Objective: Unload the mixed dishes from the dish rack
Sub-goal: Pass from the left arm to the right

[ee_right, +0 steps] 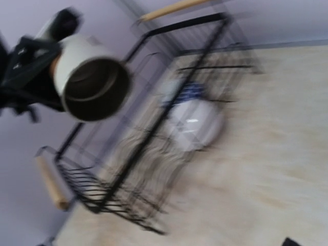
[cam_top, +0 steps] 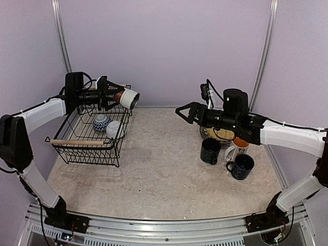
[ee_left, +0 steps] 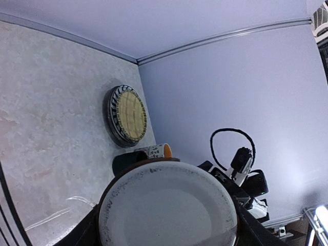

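My left gripper [cam_top: 118, 96] is shut on a small brown-and-white cup [cam_top: 128, 98], held on its side in the air above the far end of the black wire dish rack [cam_top: 72, 146]. In the left wrist view the cup's pale underside [ee_left: 169, 205] fills the lower frame. Inside the rack lie a blue-patterned bowl [cam_top: 101, 122] and a white cup [cam_top: 113, 128]. My right gripper [cam_top: 184, 112] hangs open and empty over the middle of the table, pointing left toward the rack. The blurred right wrist view shows the held cup [ee_right: 92, 77], the rack [ee_right: 128, 169] and a white dish [ee_right: 195, 123]; its own fingers are out of frame.
On the right stand a dark mug [cam_top: 210, 151], a dark blue mug [cam_top: 241, 166] and a white orange-lined mug [cam_top: 239, 147]. Two stacked plates [ee_left: 127, 115], striped under woven-look, lie under the right arm. The back wall is close behind the rack.
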Available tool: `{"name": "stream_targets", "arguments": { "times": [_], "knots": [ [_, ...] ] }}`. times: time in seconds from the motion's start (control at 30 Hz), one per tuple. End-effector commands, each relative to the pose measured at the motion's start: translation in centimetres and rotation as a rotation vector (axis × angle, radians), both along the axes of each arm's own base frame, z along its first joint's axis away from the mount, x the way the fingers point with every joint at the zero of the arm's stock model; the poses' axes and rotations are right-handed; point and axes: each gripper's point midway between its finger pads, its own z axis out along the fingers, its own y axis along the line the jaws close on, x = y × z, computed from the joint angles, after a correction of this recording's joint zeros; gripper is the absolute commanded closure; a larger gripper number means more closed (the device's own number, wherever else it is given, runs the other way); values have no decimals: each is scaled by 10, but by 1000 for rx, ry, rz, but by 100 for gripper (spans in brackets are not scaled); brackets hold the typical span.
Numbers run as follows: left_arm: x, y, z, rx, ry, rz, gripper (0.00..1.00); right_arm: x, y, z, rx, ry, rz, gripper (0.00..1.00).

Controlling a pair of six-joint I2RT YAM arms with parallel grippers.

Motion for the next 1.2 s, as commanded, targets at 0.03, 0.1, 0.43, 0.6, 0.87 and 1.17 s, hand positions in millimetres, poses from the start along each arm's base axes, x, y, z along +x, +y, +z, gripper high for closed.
{"name": "stream_targets", "arguments": {
  "times": [0.03, 0.1, 0.43, 0.6, 0.87, 1.17],
  "knots": [
    [-19, -30, 10, -152, 6, -156, 56, -13, 71, 27, 190, -65, 195, 3],
    [-21, -37, 5, -146, 19, -173, 55, -8, 90, 26, 192, -55, 201, 3],
    [-39, -74, -20, -95, 10, -199, 56, 10, 126, 32, 385, -12, 226, 10],
    [-41, -74, -16, -100, -63, -171, 56, 11, 124, 30, 404, 10, 208, 22],
    [-54, -84, -6, -105, -129, -230, 55, 2, 116, 28, 442, 27, 224, 35],
    [-80, -104, 0, -131, -269, -359, 54, -10, 106, 30, 479, 32, 245, 44]
  ]
}}
